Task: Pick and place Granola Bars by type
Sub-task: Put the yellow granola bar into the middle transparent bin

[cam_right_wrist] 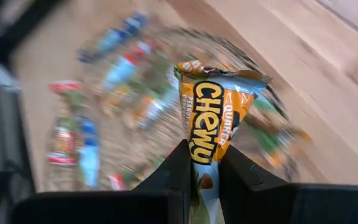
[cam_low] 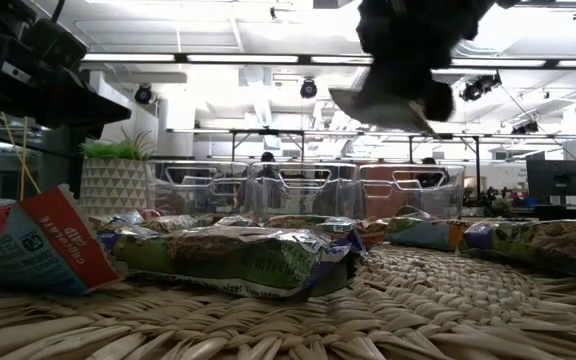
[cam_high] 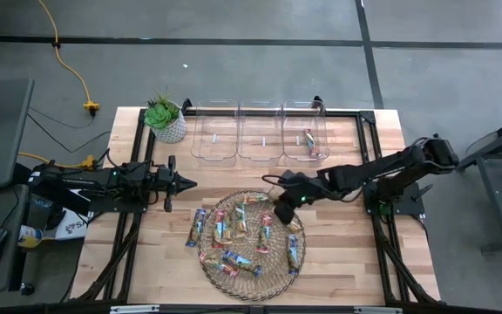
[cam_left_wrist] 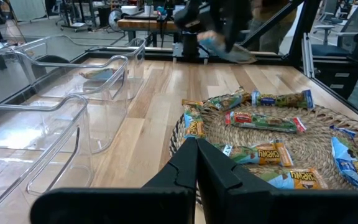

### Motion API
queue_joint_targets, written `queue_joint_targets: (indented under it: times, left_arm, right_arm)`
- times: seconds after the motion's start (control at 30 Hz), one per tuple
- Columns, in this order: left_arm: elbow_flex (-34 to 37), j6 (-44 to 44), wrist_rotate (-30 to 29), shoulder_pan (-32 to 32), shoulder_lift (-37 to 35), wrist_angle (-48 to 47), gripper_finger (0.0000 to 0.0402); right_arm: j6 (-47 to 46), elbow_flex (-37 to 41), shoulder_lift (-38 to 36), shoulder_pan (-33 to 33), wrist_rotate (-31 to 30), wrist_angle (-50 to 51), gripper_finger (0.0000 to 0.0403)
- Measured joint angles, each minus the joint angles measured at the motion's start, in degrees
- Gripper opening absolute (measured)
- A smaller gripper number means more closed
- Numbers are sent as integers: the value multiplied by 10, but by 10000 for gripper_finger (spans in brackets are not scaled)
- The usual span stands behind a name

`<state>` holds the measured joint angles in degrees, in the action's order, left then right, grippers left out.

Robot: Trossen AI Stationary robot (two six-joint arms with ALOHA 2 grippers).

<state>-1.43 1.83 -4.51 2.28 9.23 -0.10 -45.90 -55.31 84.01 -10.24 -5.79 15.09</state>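
The right end effector (cam_high: pixel 283 212) hangs over the mat's (cam_high: pixel 277 272) upper right rim, clamped on one bar (cam_right_wrist: pixel 211 121) — an orange and pale blue wrapper sticking straight out from between its fingers. The other bars (cam_high: pixel 234 234) lie scattered on the mat below it, and what looks like one more bar (cam_high: pixel 308 139) sits in the right-hand bin (cam_high: pixel 307 131). The left end effector (cam_high: pixel 184 183) waits closed and empty over the tabletop (cam_high: pixel 338 262), left of the mat.

Three clear bins (cam_high: pixel 261 136), one mat (cam_high: pixel 273 272)
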Motion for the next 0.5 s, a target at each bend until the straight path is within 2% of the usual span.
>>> queue_joint_targets:
  times: [0.5]
  left_arm:
    - [0, 0, 0, 0, 0, 0, 1]
  right_arm:
    - [142, -2, -2, 0, 21, -386, 42]
